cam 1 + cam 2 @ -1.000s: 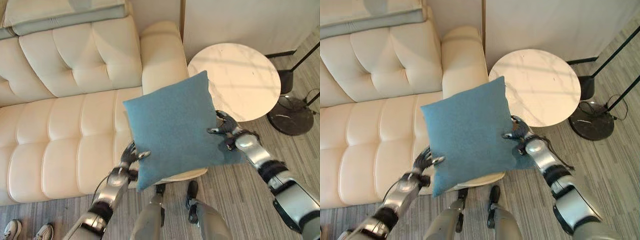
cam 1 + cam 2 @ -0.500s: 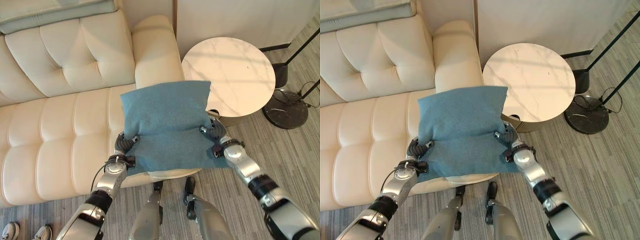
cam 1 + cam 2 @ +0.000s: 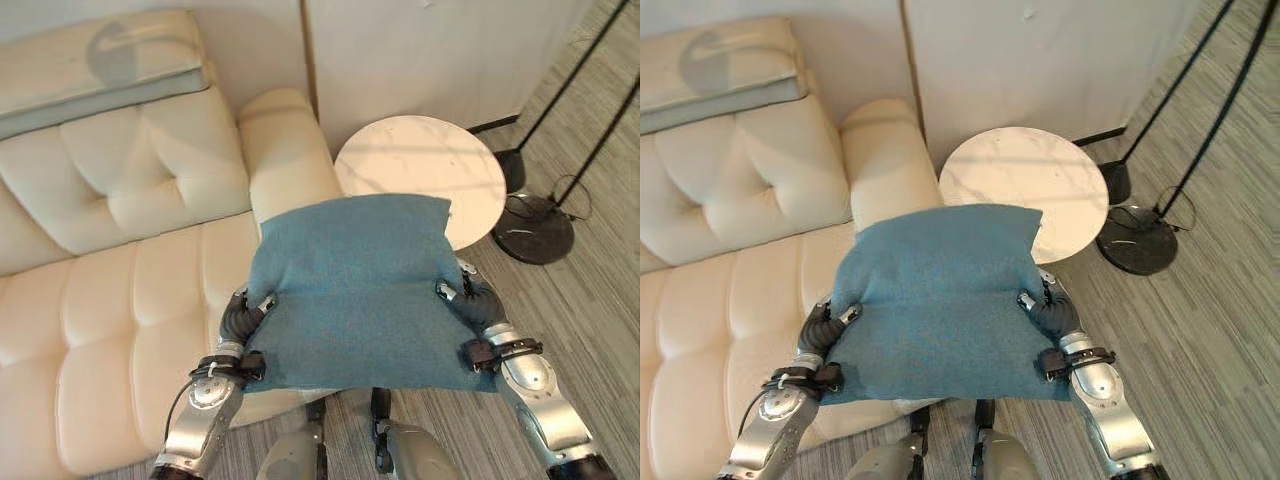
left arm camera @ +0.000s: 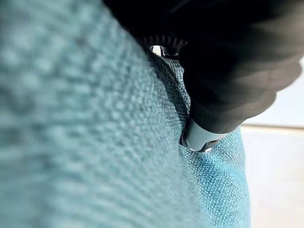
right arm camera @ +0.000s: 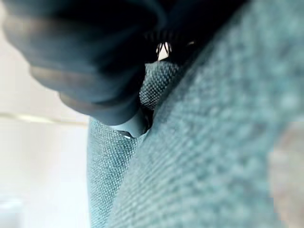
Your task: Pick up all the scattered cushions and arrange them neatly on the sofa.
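Observation:
A blue square cushion (image 3: pixel 355 285) is held flat in the air in front of the cream sofa (image 3: pixel 120 270), over its right end. My left hand (image 3: pixel 240 320) grips the cushion's left edge, thumb on top. My right hand (image 3: pixel 470 305) grips its right edge the same way. Both wrist views look along blue woven cloth (image 4: pixel 95 142) pressed against each hand, with the cloth (image 5: pixel 204 142) close to the right hand too.
A round white side table (image 3: pixel 420 175) stands right of the sofa's arm (image 3: pixel 285 150). A black floor-lamp base (image 3: pixel 535 228) sits further right on the grey floor. A pale upper cushion runs along the sofa's back.
The cushion has turned from a tilted diamond to level and flat between both hands. The camera has tipped up and shifted, so sofa and table sit lower in view.

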`<state>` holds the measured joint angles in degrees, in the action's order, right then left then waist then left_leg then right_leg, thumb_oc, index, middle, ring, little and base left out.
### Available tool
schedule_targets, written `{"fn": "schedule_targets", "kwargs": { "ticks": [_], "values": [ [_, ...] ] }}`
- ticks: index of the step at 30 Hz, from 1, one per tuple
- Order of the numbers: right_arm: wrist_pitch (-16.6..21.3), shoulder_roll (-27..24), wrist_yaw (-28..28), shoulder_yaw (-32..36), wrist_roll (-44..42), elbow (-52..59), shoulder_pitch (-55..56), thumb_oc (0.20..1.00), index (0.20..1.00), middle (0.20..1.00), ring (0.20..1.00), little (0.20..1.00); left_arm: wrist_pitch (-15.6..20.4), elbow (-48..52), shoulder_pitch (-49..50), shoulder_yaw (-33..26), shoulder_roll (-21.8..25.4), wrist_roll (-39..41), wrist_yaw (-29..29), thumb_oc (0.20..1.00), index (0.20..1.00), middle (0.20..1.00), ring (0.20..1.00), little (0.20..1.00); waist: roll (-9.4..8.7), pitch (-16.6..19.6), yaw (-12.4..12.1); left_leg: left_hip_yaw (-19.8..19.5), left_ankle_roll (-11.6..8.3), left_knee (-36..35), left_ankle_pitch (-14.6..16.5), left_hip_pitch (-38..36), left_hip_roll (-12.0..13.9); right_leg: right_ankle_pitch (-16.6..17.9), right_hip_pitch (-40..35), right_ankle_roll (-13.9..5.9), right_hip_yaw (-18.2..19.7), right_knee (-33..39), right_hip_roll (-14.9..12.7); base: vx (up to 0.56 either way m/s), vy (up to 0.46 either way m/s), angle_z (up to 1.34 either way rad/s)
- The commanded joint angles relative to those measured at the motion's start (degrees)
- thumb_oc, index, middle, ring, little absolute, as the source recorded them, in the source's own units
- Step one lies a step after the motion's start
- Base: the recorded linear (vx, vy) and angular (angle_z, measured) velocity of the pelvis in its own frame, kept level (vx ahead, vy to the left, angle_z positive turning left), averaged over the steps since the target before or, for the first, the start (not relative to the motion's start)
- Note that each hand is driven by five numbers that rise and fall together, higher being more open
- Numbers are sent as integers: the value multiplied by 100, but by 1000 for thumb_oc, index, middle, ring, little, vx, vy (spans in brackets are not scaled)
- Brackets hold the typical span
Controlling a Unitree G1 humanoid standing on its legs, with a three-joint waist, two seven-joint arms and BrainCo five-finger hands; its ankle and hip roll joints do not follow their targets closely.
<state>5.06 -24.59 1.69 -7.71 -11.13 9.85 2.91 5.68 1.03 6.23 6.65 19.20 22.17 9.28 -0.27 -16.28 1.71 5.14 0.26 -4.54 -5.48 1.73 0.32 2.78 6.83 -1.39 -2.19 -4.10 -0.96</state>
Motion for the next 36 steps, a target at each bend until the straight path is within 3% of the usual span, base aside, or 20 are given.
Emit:
{"fn": "schedule_targets", "kwargs": {
  "ticks": [1, 5, 8, 9, 10, 11, 12, 15, 18, 19, 20, 21, 24, 28, 31, 36],
  "values": [
    [860, 239, -45, -122, 220, 383, -392, 200, 200, 200, 200, 200, 692, 420, -233, -278, 216, -225, -57, 200, 200, 200, 200, 200, -261, 544, -22, 23, 31, 238, 630, -32, -185, 162, 402, -879, 452, -274, -189, -339, 40, -44],
    [995, 323, 8, -45, 221, 517, -289, 200, 200, 200, 200, 200, 748, 501, -321, -175, 344, -306, -153, 200, 200, 200, 200, 200, -179, 480, -99, -151, 66, 468, 432, 348, -124, -477, 136, -594, 559, -1411, -84, -306, -17, -3],
    [980, 320, 85, -3, 282, 440, -282, 200, 200, 200, 200, 200, 712, 438, -411, -22, 347, -204, -170, 200, 200, 200, 200, 200, -158, 679, -230, -415, 11, 434, 155, 668, -114, -570, -225, -543, 822, -1992, 133, -243, -132, 71],
    [999, 326, 152, 7, 304, 444, -311, 200, 200, 200, 200, 200, 711, 427, -442, 26, 346, -212, -135, 200, 200, 200, 200, 200, -196, 720, -292, -497, -44, 434, 27, 856, -157, -655, -415, -522, 944, -1864, 209, -233, -150, 70],
    [1001, 330, 171, 8, 309, 470, -318, 200, 200, 200, 200, 200, 712, 468, -459, 64, 349, -186, -123, 200, 200, 200, 200, 200, -214, 731, -366, -565, -110, 419, -86, 960, -185, -1025, -641, -363, 893, -1515, 204, -143, -97, 51],
    [1001, 330, 171, 8, 309, 470, -318, 200, 200, 200, 200, 200, 712, 469, -459, 64, 349, -186, -123, 200, 200, 200, 200, 200, -215, 726, -362, -568, -110, 417, -87, 955, -188, -1026, -648, -363, 889, -1512, 202, -308, -164, 50],
    [1004, 277, 275, 3, 275, 416, -413, 200, 200, 200, 200, 200, 722, 433, -561, 96, 363, -188, -102, 200, 200, 200, 200, 200, -175, 683, -458, -618, -392, 394, -424, 1345, -163, -1393, -808, -138, 890, -891, 398, -392, -202, 63],
    [1013, 169, 366, 45, 249, 365, -466, 200, 200, 200, 200, 200, 706, 504, -587, 165, 332, -244, -152, 200, 200, 200, 200, 200, 5, 577, -430, -640, -639, 206, -705, 1648, -149, -1328, -762, 1, 722, -335, 591, -415, -149, 81],
    [948, 68, 448, 35, 280, 303, -502, 200, 200, 200, 200, 200, 709, 466, -675, 231, 258, -199, -136, 200, 200, 200, 200, 200, 0, 460, -318, -334, -573, 377, -485, 1749, -108, -1140, -578, -27, 496, -251, 468, -322, 2, 58],
    [923, 56, 404, 35, 240, 302, -423, 200, 200, 200, 200, 200, 700, 519, -666, 267, 259, -184, -240, 200, 200, 200, 200, 200, -91, 472, -194, -126, -400, 805, -154, 1568, -64, -915, -437, -105, 265, -131, 265, -189, 3, 65],
    [923, 57, 403, 35, 240, 304, -419, 200, 200, 200, 200, 200, 700, 520, -661, 267, 260, -183, -241, 200, 200, 200, 200, 200, -91, 475, -186, -134, -399, 847, -124, 1585, -66, -919, -445, -107, 256, -124, 264, -360, 7, 75],
    [927, 14, 331, -16, 238, 315, -335, 200, 200, 200, 200, 200, 733, 544, -666, 311, 247, -220, -297, 200, 200, 200, 200, 200, -244, 475, -75, -61, -279, 1362, 434, 1348, -65, -741, -356, -145, 100, -42, 27, -227, -1, 62],
    [944, -30, 292, 67, 256, 348, -227, 200, 200, 200, 200, 200, 755, 523, -758, 419, 167, -167, -298, 200, 200, 200, 200, 200, -306, 527, 94, 306, -262, 1633, 902, 874, 220, -622, -258, -197, -290, 85, -163, -193, 10, 73],
    [976, 1, 302, 272, 208, 397, -64, 200, 200, 200, 200, 200, 768, 460, -857, 527, 92, -69, -351, 200, 200, 200, 200, 200, -166, 742, 363, 1296, -502, 986, 897, 76, 770, -550, -335, -373, -956, 375, -368, -12, 89, 103],
    [942, 43, 298, 307, 196, 425, -6, 200, 200, 200, 200, 200, 736, 456, -790, 499, 110, -93, -387, 200, 200, 200, 200, 200, -66, 786, 410, 1367, -564, 523, 667, -91, 769, -450, -416, -379, -1202, 513, -390, 0, 118, 82],
    [805, 130, 130, 130, 109, 356, -57, 200, 200, 200, 200, 200, 634, 465, -509, 307, 200, -251, -509, 200, 200, 200, 200, 200, -65, 751, 310, 1158, -475, 476, 741, -186, 537, -370, -683, -447, -1241, 497, -584, 61, 192, 39]
  ]
}}
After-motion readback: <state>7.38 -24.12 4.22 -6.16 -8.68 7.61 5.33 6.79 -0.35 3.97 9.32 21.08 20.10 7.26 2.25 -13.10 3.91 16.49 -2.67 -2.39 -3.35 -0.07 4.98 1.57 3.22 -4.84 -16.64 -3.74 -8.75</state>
